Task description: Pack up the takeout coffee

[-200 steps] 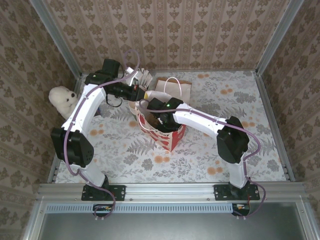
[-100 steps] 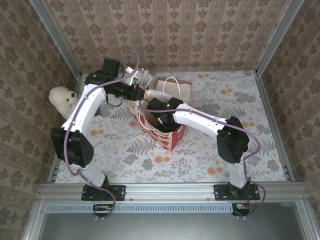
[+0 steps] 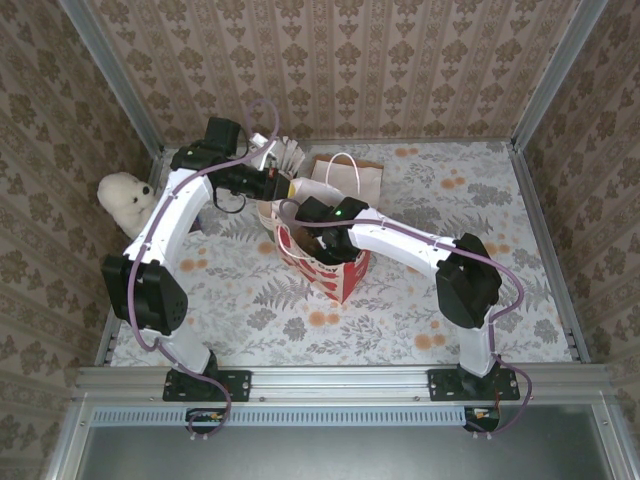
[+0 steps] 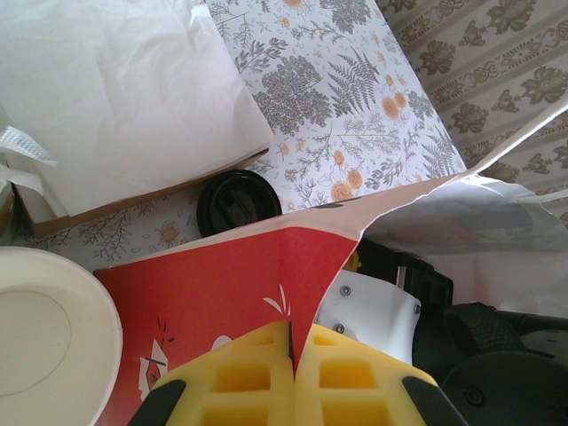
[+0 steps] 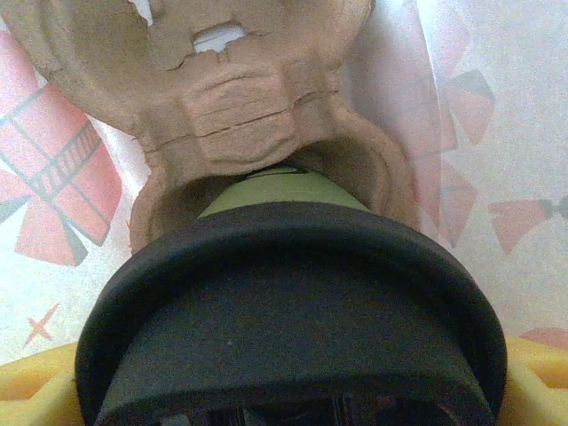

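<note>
Left arm reaches across the floral surface to the far rim of a red-and-white paper bag standing near the middle.

Left gripper: in the left wrist view the yellow fingers are pressed together, with the red bag wall running down into the seam between them, so they pinch the bag's rim.

Right arm bends over from the right, and the right gripper is down inside the bag's open mouth.

Right wrist view: the takeout coffee sits between the yellow fingers, one on each side of its black lid. The fingers are spread wide and close against the lid. The lid is nearest the camera, with the green cup body beyond it. The cup's lower end sits in a pocket of a brown moulded-pulp cup carrier, which lies inside the bag against the printed paper lining.

Other items:
- A white paper bag lies flat behind the red bag.
- A black round lid is on the surface between the two bags; what is under it, cannot tell.
- A cream round rim is just left of the red bag.
- A white plush toy is at the left edge of the surface.
</note>
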